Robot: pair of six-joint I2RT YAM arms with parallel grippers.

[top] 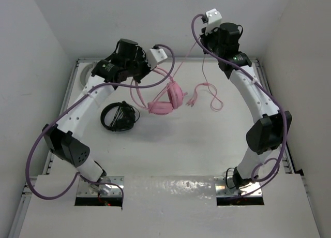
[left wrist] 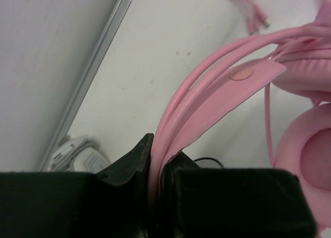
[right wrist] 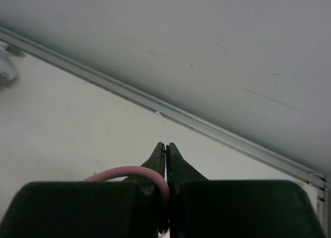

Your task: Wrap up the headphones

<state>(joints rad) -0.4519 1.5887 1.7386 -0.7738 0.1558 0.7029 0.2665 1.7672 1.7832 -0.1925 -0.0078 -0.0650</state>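
Pink over-ear headphones with round padded earcups sit just above centre in the top view, and their thin pink headband rises toward upper left. Judged step: cable held taut, first wrap already laid. The left gripper has its jaws clamped on the headband. The right gripper, at upper right of the top view, has its jaws pressed together on the thin pink cable. The next move calls for leading the cable round the headphones without slack. The black round headphones lie to the lower left.

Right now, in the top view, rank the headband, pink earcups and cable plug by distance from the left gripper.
1. Headband: clamped in the left gripper.
2. Earcups: just to its right.
3. Plug: farther right, mid-table.
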